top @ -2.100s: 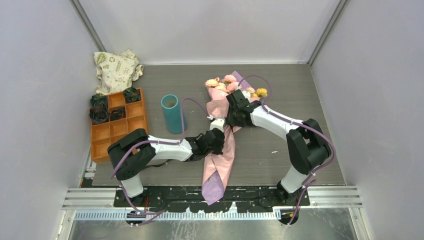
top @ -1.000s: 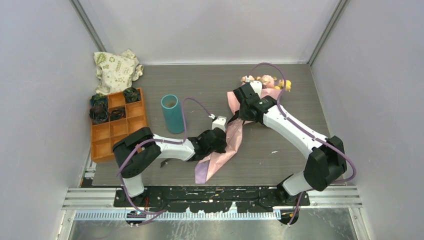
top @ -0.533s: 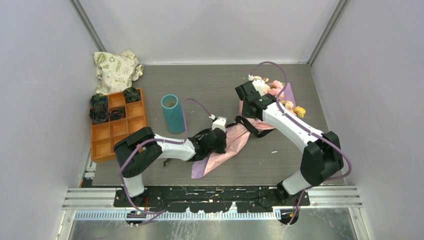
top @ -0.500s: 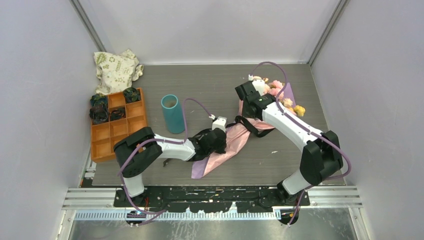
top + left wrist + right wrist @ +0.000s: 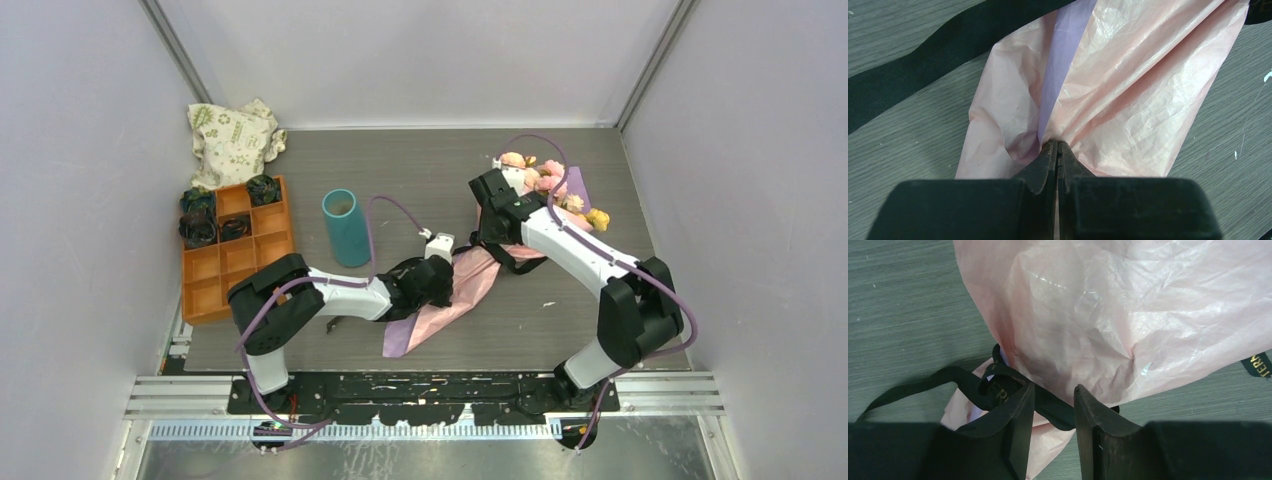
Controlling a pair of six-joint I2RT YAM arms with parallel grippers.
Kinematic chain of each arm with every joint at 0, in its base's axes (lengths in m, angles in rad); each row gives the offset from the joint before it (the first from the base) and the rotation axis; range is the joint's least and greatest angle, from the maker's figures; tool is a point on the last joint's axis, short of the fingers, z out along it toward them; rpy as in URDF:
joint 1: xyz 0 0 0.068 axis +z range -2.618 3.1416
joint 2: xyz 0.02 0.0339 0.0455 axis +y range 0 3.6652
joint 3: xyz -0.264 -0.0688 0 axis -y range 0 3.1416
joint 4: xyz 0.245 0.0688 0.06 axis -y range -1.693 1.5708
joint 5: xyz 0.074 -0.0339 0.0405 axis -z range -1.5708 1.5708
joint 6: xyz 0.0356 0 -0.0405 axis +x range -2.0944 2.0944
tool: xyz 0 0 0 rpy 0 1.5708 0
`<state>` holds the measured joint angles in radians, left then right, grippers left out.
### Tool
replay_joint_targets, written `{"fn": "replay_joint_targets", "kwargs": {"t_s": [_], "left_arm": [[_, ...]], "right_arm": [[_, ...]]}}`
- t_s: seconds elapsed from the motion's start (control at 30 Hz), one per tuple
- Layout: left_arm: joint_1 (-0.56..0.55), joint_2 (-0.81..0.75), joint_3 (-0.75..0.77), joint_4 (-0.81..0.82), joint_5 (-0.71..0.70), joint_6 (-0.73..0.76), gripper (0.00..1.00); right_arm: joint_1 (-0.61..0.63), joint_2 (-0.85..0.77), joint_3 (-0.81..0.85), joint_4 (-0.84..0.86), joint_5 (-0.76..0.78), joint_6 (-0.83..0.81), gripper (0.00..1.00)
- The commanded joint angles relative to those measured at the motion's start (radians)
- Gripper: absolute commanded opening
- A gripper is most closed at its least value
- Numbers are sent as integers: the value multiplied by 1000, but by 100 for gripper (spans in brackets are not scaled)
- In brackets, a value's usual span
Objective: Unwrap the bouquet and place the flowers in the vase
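Pink paper [image 5: 1128, 100], one sheet with a lilac lining, pinched at a gathered fold by the left gripper [image 5: 1056, 145], jaws pressed tight together on it.

Counted on the table [image 5: 400, 170]: one bouquet [image 5: 575, 190], one vase [image 5: 345, 228], one black ribbon [image 5: 923, 62], one orange tray [image 5: 215, 270], one cloth bag [image 5: 232, 140]. Several blooms [image 5: 551, 168] in pink, cream and yellow-orange at the far right of the table, just beyond the right wrist, exact number hard to tell behind the arm. Paper trailing from them toward the near middle. Vase upright, left of centre, well apart from the blooms, between tray and left gripper. Four dark bundles [image 5: 263, 188] in the tray's far compartments. Bag crumpled in the far left corner, behind the tray.

Grey wood-grain tabletop with a few white flecks, plain pale walls on three sides, metal rail along the near edge.

Left arm [image 5: 340, 295] stretched low across the table toward the right, wrist close to the surface at the paper's middle. Right arm [image 5: 575, 250] reaching forward and bent leftward, right gripper [image 5: 1053, 390] pointed down over the paper, fingers parted with a clear gap and clamping nothing. Ribbon slack on the paper beneath and between them, gold lettering partly visible.
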<state>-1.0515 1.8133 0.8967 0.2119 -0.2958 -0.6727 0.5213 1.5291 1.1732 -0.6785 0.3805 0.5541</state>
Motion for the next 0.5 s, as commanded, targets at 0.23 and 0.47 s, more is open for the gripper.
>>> {"fn": "replay_joint_targets", "kwargs": {"t_s": [0.23,0.47], "left_arm": [[4,20,-21,-102,7,8,2],[4,30,-17,-99,16,5,1]], "right_arm": [[0,-43,-126,67,-122,34,42],[3,-158,-270,113,-277,110,41]]}}
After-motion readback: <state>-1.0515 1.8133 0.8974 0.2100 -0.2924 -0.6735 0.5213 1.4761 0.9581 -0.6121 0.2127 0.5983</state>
